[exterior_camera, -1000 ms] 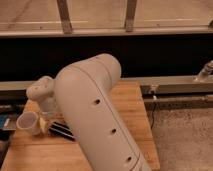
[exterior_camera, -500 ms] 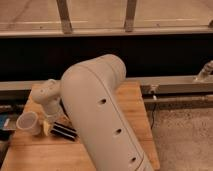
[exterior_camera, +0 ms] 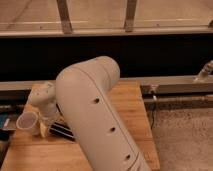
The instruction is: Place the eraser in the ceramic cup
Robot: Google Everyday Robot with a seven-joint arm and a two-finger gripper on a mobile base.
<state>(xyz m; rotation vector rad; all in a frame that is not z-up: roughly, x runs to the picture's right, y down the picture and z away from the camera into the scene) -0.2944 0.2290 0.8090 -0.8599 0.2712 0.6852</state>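
The ceramic cup (exterior_camera: 27, 122) is small, white and tapered, and stands upright near the left edge of the wooden table (exterior_camera: 130, 107). The eraser (exterior_camera: 62, 130), a black block with thin white stripes, lies flat on the table just right of the cup, partly hidden by my arm. My gripper (exterior_camera: 46, 124) hangs low between the cup and the eraser, close to both. Its white wrist (exterior_camera: 44, 98) is above it. My big white arm (exterior_camera: 97, 120) fills the middle of the view and hides the table behind it.
A dark wall and a metal rail (exterior_camera: 175, 86) run behind the table. A blue object (exterior_camera: 5, 121) sits at the far left edge. Speckled floor (exterior_camera: 185, 135) lies right of the table. A pale object (exterior_camera: 205, 72) stands at the right edge.
My arm has moved a little down. The gripper still hangs between the cup and the eraser. The cup and eraser have not moved.
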